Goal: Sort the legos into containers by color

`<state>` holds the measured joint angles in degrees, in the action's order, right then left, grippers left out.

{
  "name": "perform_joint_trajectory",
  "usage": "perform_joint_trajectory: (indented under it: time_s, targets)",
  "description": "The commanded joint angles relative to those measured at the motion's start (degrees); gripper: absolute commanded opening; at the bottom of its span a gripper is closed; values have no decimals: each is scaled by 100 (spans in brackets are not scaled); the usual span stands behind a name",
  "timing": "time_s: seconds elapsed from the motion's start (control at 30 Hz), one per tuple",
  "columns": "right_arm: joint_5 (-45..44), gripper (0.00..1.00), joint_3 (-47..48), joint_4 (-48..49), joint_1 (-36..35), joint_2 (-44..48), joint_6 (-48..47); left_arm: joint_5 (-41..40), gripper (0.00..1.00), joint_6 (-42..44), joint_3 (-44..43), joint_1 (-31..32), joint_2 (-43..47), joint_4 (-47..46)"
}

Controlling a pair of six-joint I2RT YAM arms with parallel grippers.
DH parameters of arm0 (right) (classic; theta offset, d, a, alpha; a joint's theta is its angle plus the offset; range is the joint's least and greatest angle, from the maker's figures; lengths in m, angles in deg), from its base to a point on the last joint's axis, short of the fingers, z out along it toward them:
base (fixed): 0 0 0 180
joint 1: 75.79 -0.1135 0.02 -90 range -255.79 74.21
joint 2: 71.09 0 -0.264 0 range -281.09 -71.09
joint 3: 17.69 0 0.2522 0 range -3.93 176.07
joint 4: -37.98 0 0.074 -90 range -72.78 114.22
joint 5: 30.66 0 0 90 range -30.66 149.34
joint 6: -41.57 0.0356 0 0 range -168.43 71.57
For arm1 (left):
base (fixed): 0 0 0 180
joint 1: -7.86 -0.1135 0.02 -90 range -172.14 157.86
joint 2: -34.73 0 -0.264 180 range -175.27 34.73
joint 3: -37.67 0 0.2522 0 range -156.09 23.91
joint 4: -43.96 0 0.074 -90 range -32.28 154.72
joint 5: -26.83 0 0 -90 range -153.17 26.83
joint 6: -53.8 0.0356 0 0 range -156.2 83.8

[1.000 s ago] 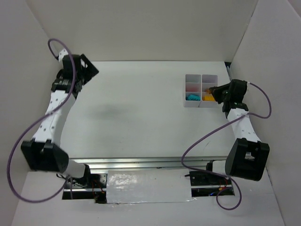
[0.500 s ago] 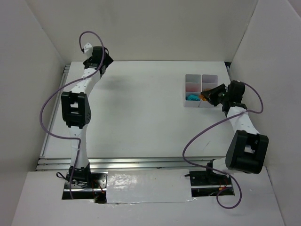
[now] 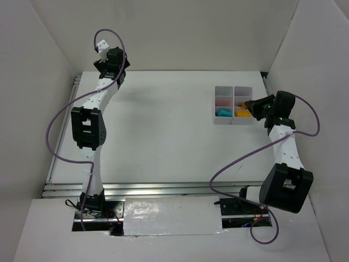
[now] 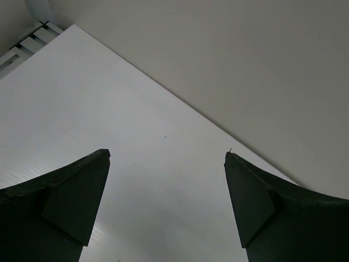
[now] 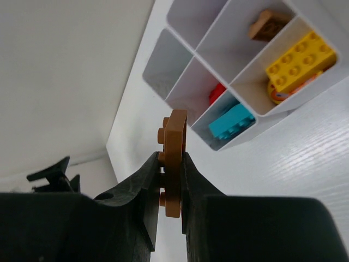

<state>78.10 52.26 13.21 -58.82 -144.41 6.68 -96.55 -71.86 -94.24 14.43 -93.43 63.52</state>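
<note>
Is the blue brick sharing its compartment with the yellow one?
No, the cyan brick lies in its own cell, walled off from the yellow brick next door.

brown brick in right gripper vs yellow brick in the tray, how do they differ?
Brown brick is clamped edge-on in the right gripper, outside the tray; yellow brick lies studs-up in a tray cell. Brown is a thin plate; yellow looks thicker. Both are studded.

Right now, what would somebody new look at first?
Probably the right hand, pinching a small brown lego on edge near the white tray. Next, the bright yellow brick and cyan brick sitting in separate cells of that tray. The left hand hangs wide open over the table near its far left corner.
</note>
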Motion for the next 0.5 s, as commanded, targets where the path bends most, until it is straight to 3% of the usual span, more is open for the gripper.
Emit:
perform_joint_trajectory:
  time_s: [0.0, 0.2, 0.37, 0.47]
  targets:
    - [-110, 0, 244, -630, 280, 63, 148, -379, 99, 707, 64, 221, 89, -413]
    - [-409, 0, 657, -1369, 456, -270, 201, -239, 99, 32, -155, 47, 309, 1000]
    - [-5, 0, 1517, -1079, 421, -1235, 167, -2, 100, 349, -174, -94, 353, 1283]
    - [-293, 0, 2053, -1280, 298, -1683, 254, 86, 100, 541, -278, -86, 231, 1204]
